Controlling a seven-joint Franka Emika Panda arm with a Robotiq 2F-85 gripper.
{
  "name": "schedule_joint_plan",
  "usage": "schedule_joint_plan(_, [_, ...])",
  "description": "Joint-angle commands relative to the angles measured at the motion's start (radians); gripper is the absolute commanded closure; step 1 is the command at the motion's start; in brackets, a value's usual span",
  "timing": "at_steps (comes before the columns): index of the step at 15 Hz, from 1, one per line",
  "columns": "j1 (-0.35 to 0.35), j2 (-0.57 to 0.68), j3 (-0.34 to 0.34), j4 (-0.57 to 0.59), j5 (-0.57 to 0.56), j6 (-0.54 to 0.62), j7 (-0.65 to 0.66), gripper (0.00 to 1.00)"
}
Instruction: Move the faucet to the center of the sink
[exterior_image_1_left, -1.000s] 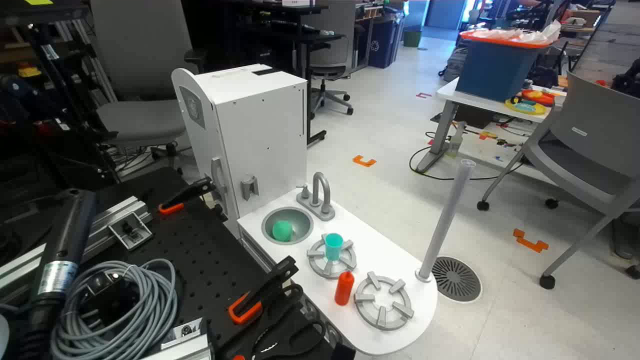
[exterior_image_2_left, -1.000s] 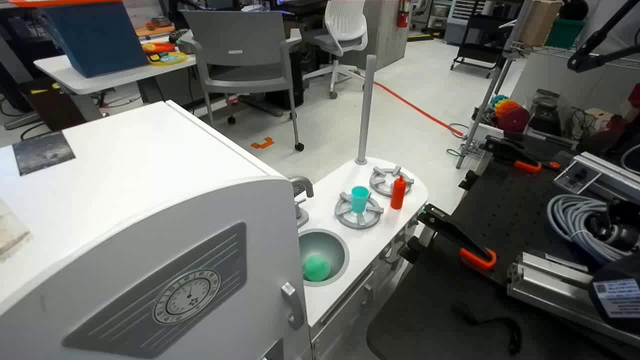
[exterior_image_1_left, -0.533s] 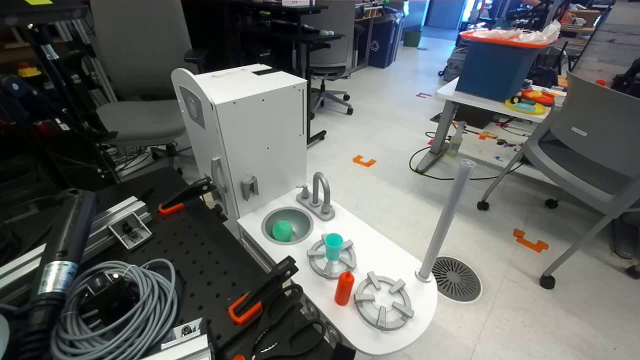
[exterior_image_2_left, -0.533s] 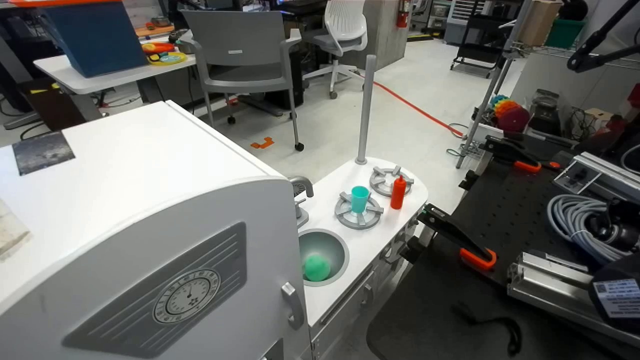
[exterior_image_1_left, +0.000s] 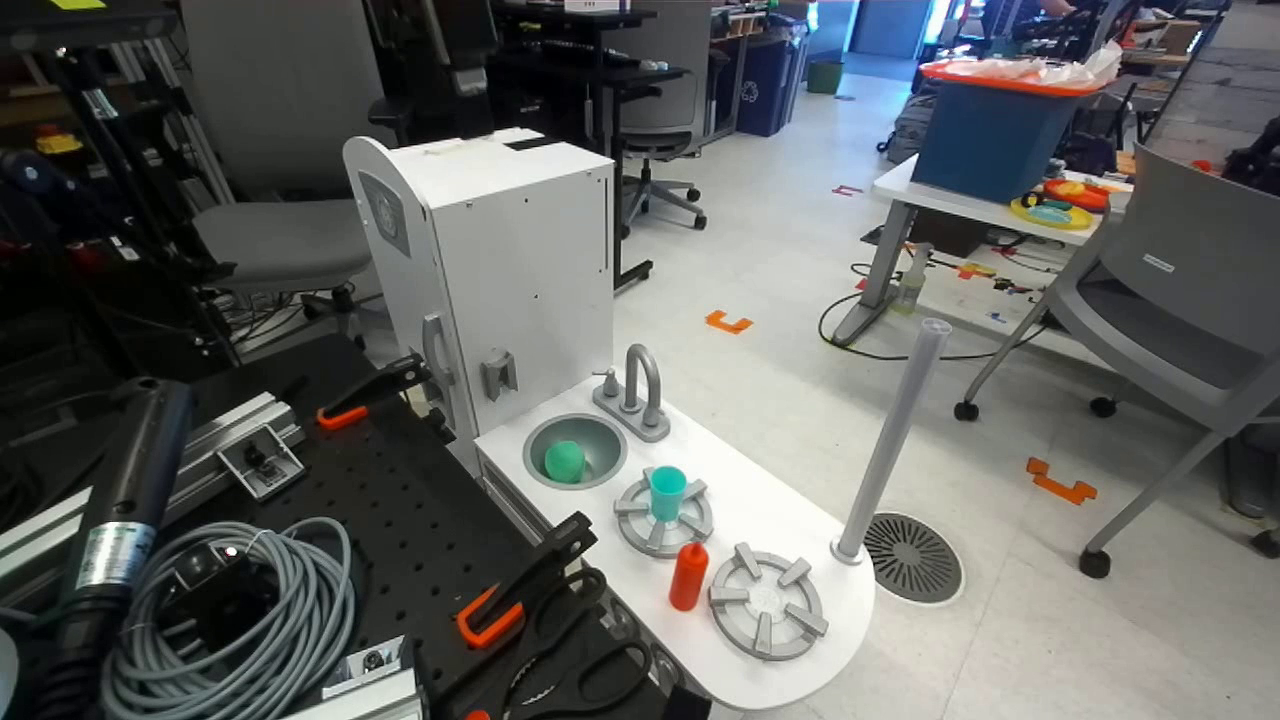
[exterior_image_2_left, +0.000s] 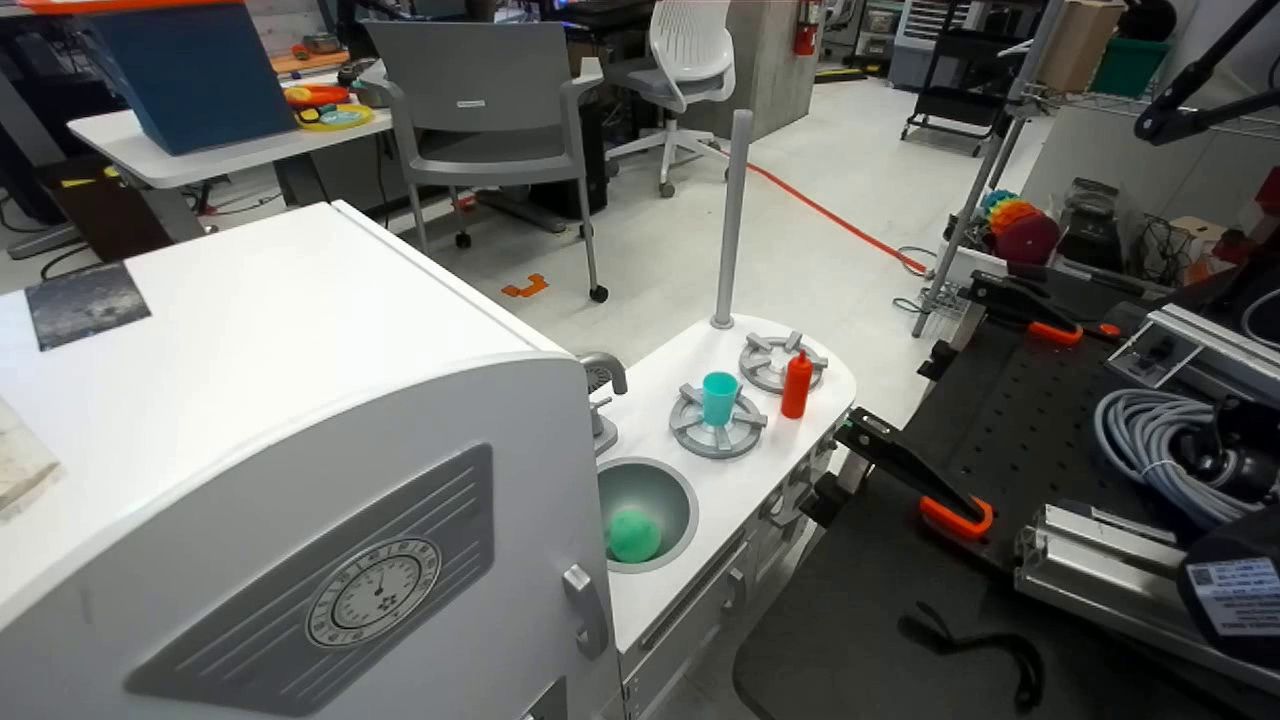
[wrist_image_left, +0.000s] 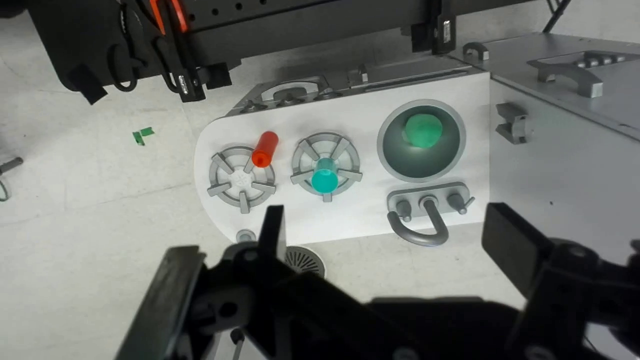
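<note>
The faucet is a silver-grey arched spout on a grey base with two knobs, in both exterior views (exterior_image_1_left: 631, 385) (exterior_image_2_left: 612, 372) and the wrist view (wrist_image_left: 422, 240). Its spout end points sideways, toward the burners. The sink is a round grey-green basin in the white counter, in both exterior views (exterior_image_1_left: 603, 437) (exterior_image_2_left: 668, 500) and the wrist view (wrist_image_left: 425, 164). A green ball-like thing (wrist_image_left: 423, 131) sits in it. My gripper (wrist_image_left: 385, 227) is wide open and empty, with the faucet seen between its fingers, apart from them. A dark part of the arm or gripper (exterior_image_1_left: 460, 45) shows in an exterior view.
A teal cup (wrist_image_left: 325, 181) stands on the nearer burner and a red bottle (wrist_image_left: 265, 149) beside the farther one. The tall white box (exterior_image_1_left: 530, 260) rises beside the sink. A grey post (exterior_image_1_left: 895, 440) stands at the counter's far end. Black table (exterior_image_1_left: 420, 560) has clamps and cable.
A dark part of the arm or gripper has come into view at the top of an exterior view, above the white box. Faucet, sink, cup and bottle have not moved.
</note>
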Motion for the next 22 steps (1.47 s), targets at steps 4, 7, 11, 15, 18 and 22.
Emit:
schedule_joint_plan(4, [-0.031, 0.461, -0.004, 0.188, -0.177, 0.199, 0.090, 0.00])
schedule_joint_plan(7, [-0.003, 0.660, -0.058, 0.300, -0.214, 0.286, 0.072, 0.00])
schedule_joint_plan(11, [0.049, 0.924, -0.143, 0.516, -0.198, 0.363, 0.011, 0.00])
schedule_joint_plan(15, [0.097, 1.163, -0.196, 0.768, -0.190, 0.379, -0.074, 0.00])
schedule_joint_plan(18, [0.143, 1.291, -0.227, 0.932, -0.188, 0.322, -0.100, 0.00])
schedule_joint_plan(22, [0.199, 1.434, -0.243, 1.142, -0.191, 0.213, -0.118, 0.00])
